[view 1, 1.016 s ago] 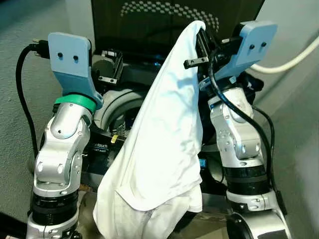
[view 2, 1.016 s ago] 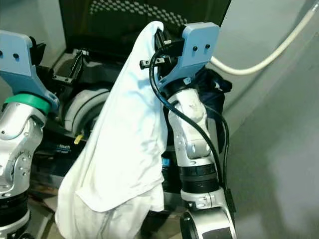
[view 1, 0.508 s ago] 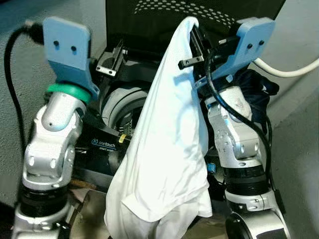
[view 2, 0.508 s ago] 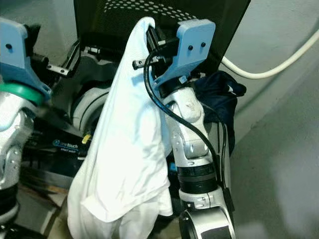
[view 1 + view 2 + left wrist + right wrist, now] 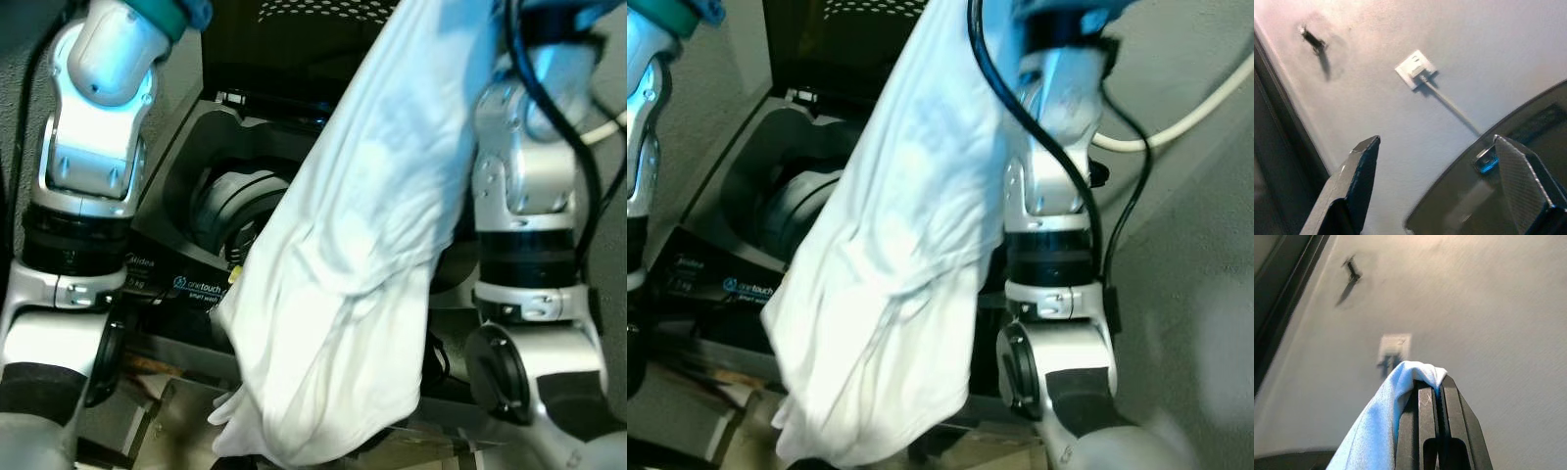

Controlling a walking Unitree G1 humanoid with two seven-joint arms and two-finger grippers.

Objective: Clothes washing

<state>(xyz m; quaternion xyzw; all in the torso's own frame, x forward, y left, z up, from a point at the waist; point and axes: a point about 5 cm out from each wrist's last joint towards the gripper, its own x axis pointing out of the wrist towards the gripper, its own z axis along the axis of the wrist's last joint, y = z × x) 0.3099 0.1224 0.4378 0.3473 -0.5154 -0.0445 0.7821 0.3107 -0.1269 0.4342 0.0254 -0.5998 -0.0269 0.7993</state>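
One white garment (image 5: 362,264) hangs in front of the robot — a soft, thin cloth, creased and bunched into heavy folds at its lower end, with a hem line running across the bulge near the bottom. It drapes from above the head views' top edge down past the opening of the washing machine (image 5: 235,211), covering part of the machine's round drum mouth. In the right wrist view the right tool (image 5: 1432,387) has its two black fingers pressed together on a pinched fold of that cloth, which spills over the fingertips and falls away beside them. The left tool (image 5: 1447,169) stands wide apart, its fingers spread with nothing between them, raised toward a pale wall (image 5: 1459,44).

Counted: one garment, one top-loading machine with its dark lid (image 5: 294,29) up, two silver arms — the left arm (image 5: 93,147) beside the machine, the right arm (image 5: 524,196) just to the right of the cloth. One white wall socket (image 5: 1415,68) with a cord running down from it, and one thick pale hose (image 5: 1185,103) against the wall on the right.

The machine has a dark front panel with small lettering (image 5: 191,284). The walls around it are plain grey-white plaster, marked by one dark hook or stain (image 5: 1312,39).
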